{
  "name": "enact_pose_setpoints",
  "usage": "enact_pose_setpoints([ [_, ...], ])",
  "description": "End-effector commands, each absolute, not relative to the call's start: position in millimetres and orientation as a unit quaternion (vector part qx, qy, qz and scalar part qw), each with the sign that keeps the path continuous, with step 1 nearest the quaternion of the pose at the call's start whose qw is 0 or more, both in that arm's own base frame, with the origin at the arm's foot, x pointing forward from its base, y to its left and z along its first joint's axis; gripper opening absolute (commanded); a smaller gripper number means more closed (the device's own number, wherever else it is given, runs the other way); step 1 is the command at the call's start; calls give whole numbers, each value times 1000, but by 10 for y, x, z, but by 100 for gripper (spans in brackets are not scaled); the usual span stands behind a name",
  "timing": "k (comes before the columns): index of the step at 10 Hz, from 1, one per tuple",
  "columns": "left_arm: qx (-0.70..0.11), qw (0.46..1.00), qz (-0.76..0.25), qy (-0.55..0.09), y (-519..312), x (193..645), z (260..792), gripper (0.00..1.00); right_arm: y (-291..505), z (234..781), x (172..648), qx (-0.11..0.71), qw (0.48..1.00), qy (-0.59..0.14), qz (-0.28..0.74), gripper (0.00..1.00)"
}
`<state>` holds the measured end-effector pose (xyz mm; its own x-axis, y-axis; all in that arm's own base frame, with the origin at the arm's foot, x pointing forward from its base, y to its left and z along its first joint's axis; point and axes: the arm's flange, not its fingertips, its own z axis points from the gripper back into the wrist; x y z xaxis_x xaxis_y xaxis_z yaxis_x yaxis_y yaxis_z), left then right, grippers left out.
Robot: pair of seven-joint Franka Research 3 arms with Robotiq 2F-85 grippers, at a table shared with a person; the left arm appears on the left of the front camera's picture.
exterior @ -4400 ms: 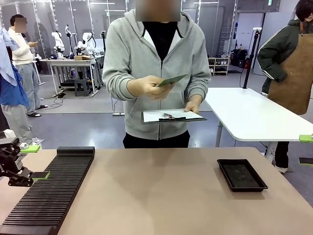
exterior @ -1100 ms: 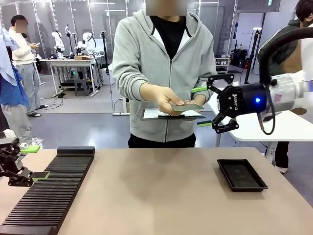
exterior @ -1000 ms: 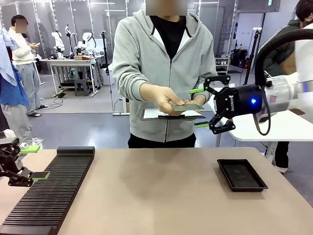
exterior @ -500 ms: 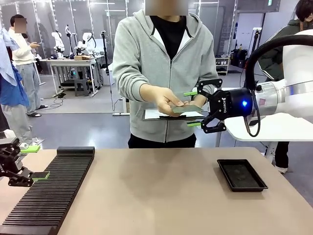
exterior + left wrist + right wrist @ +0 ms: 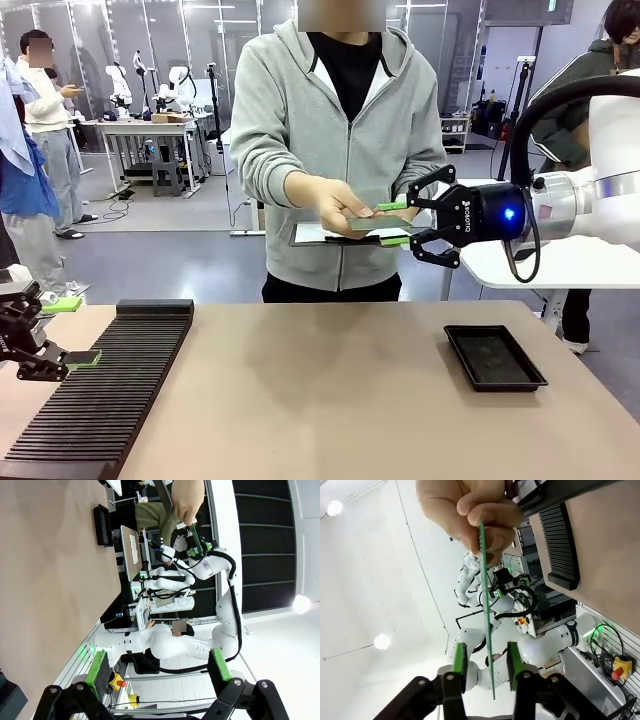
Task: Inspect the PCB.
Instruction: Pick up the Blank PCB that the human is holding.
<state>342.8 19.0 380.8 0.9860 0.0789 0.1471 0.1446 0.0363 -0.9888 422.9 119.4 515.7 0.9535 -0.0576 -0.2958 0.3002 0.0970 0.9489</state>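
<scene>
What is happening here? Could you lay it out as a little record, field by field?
PCB: in the air, held out flat by the person's hand
Right gripper: one pad above and one below the PCB's free end, small gaps on both sides in the right wrist view
Left gripper: open, well above the table by the rack
Clipboard: held by the person, just below the PCB
Tray: on the table, at the robot's right
</scene>
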Motion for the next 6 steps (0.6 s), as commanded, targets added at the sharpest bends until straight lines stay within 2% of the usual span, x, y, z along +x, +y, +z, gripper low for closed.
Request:
enact_pose_setpoints([
  [1, -694, 715, -28, -85, 183, 3410, 3799, 100, 1229, 5083, 4204, 677, 721, 94, -111, 20],
  [3, -694, 715, -28, -85, 183, 3410, 3799, 100, 1234, 5066, 4188, 679, 719, 100, -115, 0],
  [6, -694, 715, -28, -85, 183, 3410, 3799, 100, 1219, 5040, 4163, 683, 715, 101, -109, 0],
])
